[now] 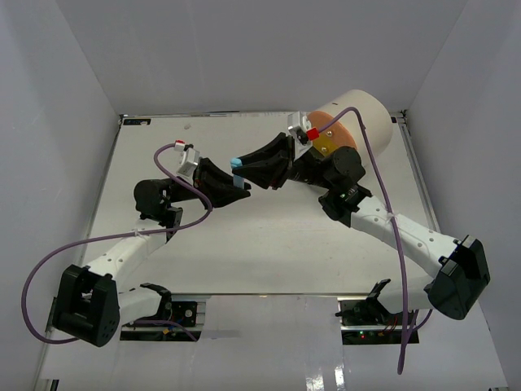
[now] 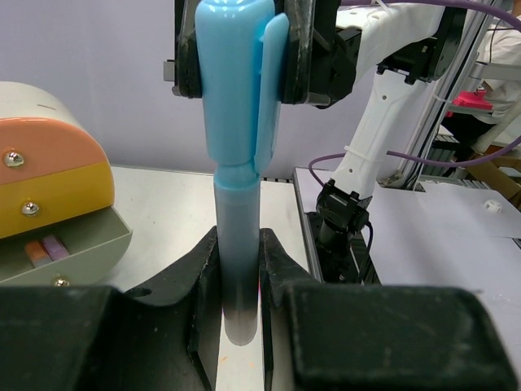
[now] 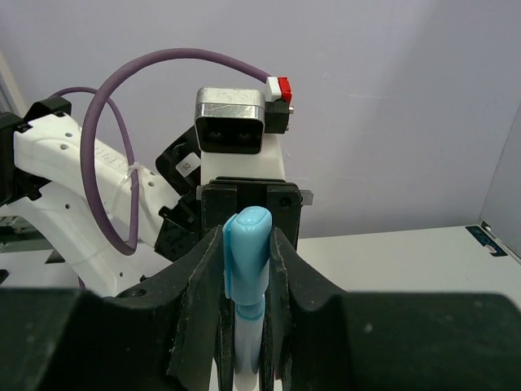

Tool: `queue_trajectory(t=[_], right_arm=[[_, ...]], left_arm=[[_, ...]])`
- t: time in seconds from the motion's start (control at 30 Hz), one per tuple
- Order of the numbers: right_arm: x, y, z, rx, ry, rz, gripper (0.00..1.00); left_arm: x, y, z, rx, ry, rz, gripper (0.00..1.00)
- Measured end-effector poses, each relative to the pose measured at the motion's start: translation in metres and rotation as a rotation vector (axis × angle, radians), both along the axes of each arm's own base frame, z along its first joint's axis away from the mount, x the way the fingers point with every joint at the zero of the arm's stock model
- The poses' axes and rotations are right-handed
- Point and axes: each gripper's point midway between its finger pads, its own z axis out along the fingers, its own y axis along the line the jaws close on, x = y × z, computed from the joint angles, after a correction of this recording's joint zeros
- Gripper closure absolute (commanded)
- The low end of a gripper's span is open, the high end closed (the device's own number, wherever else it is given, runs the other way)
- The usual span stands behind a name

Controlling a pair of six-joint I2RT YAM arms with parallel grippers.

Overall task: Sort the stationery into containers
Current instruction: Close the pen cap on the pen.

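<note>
A light blue marker [image 1: 238,173] hangs in the air between both arms, above the table's middle. My left gripper [image 2: 238,285] is shut on its barrel [image 2: 237,244]. My right gripper [image 3: 247,261] is shut on its clipped cap [image 3: 246,244], which fills the top of the left wrist view [image 2: 240,81]. Cap and barrel look joined. The containers are drawers in the face of a cream cylinder [image 1: 366,114] at the back right. An orange drawer [image 2: 49,151] and a yellow drawer [image 2: 61,191] are shut. The grey-olive drawer [image 2: 89,248] below stands open, with an orange and a purple piece [image 2: 45,247] inside.
White walls close in the table [image 1: 269,244] on three sides. Purple cables [image 1: 378,171] loop from both wrists. The right arm's wrist stands just in front of the cylinder's face. The arm bases [image 1: 163,305] sit at the near edge.
</note>
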Motion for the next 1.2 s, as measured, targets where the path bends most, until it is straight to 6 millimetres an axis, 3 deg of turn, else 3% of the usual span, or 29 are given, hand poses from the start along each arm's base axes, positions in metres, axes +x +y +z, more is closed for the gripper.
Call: queue_trajectory(t=[0.2,0.53,0.63,0.9,0.97,1.2], right_arm=[[-0.001,0.000,0.000,-0.001,0.008,0.008,0.63],[-0.005,0.004,-0.018,-0.048,0.045,0.054,0.57],[-0.006,0.005,-0.019,-0.052,0.046,0.059,0.50],[-0.006,0.002,-0.029,-0.106,0.051,0.035,0.03],[-0.006,-0.003,-0.030,-0.115,0.040,0.011,0.10],[-0.006,-0.032,-0.026,-0.147,0.008,-0.136,0.10]], left_arm=[[0.001,-0.001,0.000,-0.004,-0.005,-0.003,0.88],[0.002,-0.001,0.012,-0.029,-0.042,0.006,0.88],[0.003,-0.001,0.012,-0.028,-0.040,0.008,0.88],[0.010,-0.002,0.005,-0.012,-0.020,0.025,0.88],[0.013,-0.003,0.001,0.001,-0.005,0.034,0.88],[0.022,-0.004,-0.012,0.065,0.046,0.067,0.88]])
